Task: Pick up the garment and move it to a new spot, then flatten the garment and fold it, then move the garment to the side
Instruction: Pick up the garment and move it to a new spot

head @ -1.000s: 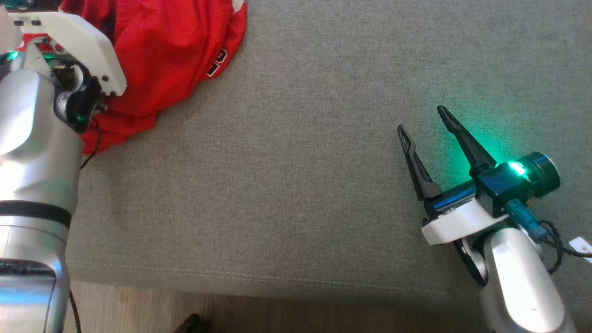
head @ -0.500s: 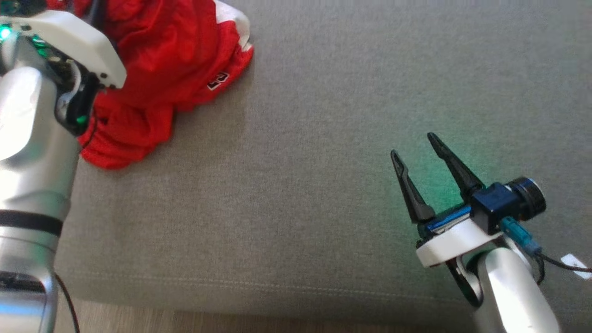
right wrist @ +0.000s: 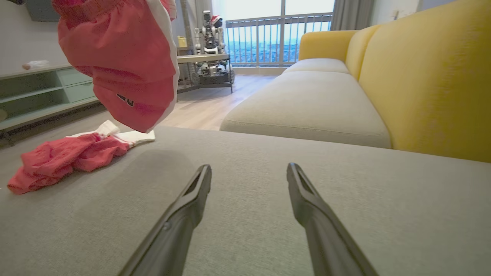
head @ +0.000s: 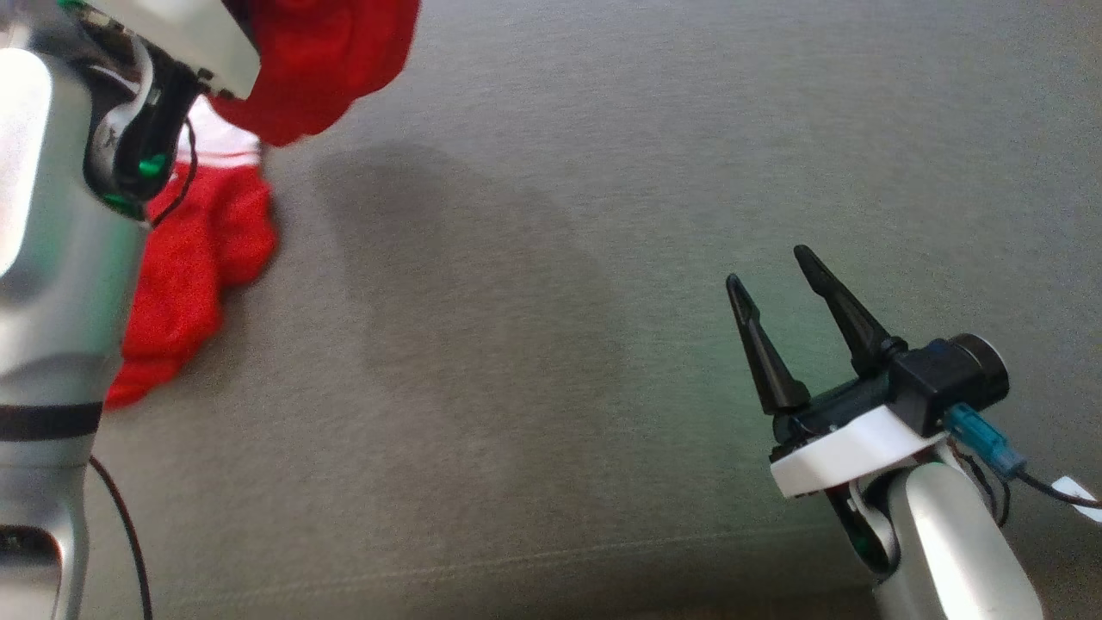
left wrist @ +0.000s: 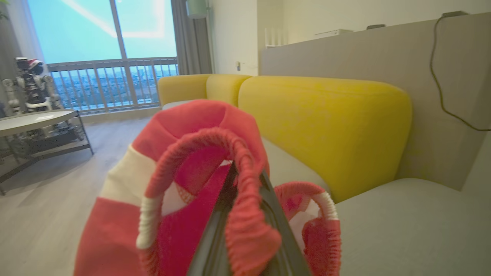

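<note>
Grey sofa cushion [head: 551,362] spreads under both arms. Nearest, at the lower right of the head view, the right pincer [head: 767,267] hovers low over the fabric with its two dark fingers spread wide and nothing between them; its own wrist view shows the same open pincer [right wrist: 249,168] with bare grey cushion between the fingers.

On the left, the silver left arm [head: 52,258] reaches up the edge of the head view. In its wrist view the left pincer [left wrist: 245,191] is closed tight on the ribbed red hem of the garment [left wrist: 199,126], which bunches over and around the fingers. From the right wrist view the garment [right wrist: 126,57], red with white stripes, hangs in the air above the cushion's left part, clear of it. Beneath it a red and white heap [right wrist: 65,157] lies crumpled on the cushion; I cannot tell whether it joins the hanging part.

Farther off stand the yellow backrest [right wrist: 433,76], a wooden floor [right wrist: 203,107], a small robot figure [right wrist: 209,27] and a balcony window [right wrist: 276,34].
</note>
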`<state>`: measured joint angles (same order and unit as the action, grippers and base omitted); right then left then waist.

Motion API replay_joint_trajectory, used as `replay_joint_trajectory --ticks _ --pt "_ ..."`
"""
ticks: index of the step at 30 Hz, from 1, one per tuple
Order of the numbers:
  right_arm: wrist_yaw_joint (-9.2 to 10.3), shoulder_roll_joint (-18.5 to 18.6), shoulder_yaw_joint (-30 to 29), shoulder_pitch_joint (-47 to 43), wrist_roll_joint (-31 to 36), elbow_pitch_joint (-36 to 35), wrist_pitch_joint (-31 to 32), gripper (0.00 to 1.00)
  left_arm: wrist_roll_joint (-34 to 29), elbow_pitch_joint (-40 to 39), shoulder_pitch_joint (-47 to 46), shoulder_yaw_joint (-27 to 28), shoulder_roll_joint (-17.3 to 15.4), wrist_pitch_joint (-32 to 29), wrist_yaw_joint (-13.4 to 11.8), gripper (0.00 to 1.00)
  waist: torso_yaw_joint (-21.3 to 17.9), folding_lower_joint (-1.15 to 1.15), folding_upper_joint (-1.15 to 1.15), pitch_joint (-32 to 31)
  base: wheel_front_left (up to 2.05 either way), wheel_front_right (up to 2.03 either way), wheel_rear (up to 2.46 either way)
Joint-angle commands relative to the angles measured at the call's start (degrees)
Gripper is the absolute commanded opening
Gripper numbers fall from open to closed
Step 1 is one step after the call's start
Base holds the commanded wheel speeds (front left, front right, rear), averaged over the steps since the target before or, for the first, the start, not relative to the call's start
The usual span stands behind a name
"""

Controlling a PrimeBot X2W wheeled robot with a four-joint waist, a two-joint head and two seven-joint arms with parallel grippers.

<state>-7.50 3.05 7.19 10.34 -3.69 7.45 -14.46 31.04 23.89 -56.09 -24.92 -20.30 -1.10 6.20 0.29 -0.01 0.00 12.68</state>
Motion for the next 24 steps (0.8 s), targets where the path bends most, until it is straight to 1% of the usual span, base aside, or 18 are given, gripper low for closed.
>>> replay_joint_trajectory --ticks 1,7,11,15,17,19,21,24 --pt "0.01 -0.17 1.32 0.93 -0.49 -2.12 -0.54 1.0 0.77 -3.06 -1.8 2.28 -3.06 -0.58 -0.46 0.0 -4.2 0.01 0.0 -0.58 0.0 0.0 0.0" --pt "0.01 -0.17 1.12 1.41 -2.76 -3.38 -0.54 1.0 2.9 -10.37 -2.29 2.32 -2.11 -3.88 -1.25 0.0 -10.87 0.01 0.0 0.63 0.0 0.0 0.0" --pt "0.01 -0.17 0.98 2.1 -4.37 -4.41 -0.54 1.0 5.15 -13.64 -3.43 1.76 0.05 -5.94 -1.2 0.0 -14.68 0.01 0.0 2.32 0.0 0.0 0.0" --pt "0.01 -0.17 0.45 2.8 -5.71 -5.65 -0.54 1.0 6.89 -15.52 -3.62 0.44 3.57 -6.23 -1.34 0.0 -17.53 0.01 0.0 4.43 0.0 0.0 0.0" --pt "0.01 -0.17 0.37 3.19 -6.29 -6.18 -0.54 1.0 6.33 -15.58 -3.49 -0.96 5.13 -5.61 -1.45 0.0 -18.67 0.01 0.0 5.68 0.0 0.0 0.0" --pt "0.01 -0.17 0.53 3.75 -6.78 -6.88 -0.54 1.0 4.5 -14.74 -3.27 -2.81 5.87 -4.73 -1.57 0.0 -19.63 0.01 0.0 7.02 0.0 0.0 0.0" --pt "0.01 -0.17 0.78 4.3 -7.41 -7.61 -0.54 1.0 1.59 -13.0 -2.66 -5.12 5.3 -3.6 -1.37 0.0 -20.48 0.01 0.0 8.26 0.0 0.0 0.0" --pt "0.01 -0.17 0.97 4.82 -7.99 -8.54 -0.54 1.0 -1.0 -9.2 -0.34 -6.87 4.43 -0.45 -1.32 0.0 -21.02 0.01 0.0 9.69 0.0 0.0 0.0"
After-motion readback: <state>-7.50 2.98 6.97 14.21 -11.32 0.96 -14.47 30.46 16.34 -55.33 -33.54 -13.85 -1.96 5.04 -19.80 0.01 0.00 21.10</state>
